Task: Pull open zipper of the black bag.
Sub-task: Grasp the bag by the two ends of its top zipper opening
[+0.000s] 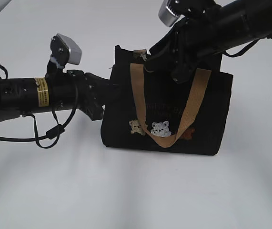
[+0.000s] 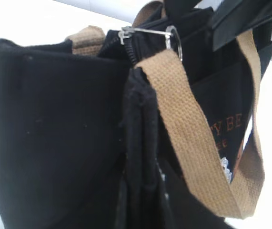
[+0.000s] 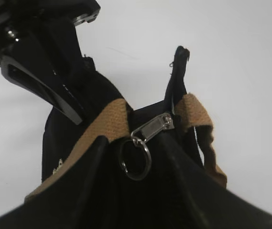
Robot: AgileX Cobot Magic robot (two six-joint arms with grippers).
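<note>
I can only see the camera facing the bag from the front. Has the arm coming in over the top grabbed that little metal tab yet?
Observer: Not yet. In the right wrist view the zipper pull carries a silver ring, which hangs free with nothing pinching it.
Operator: Where is that ring compared with the handle?
Observer: The left wrist view shows it just above where the near tan strap meets the top of the black bag.
Operator: What do the words on the front say?
Observer: Only part shows close up: orange letters reading "Y BE".
</note>
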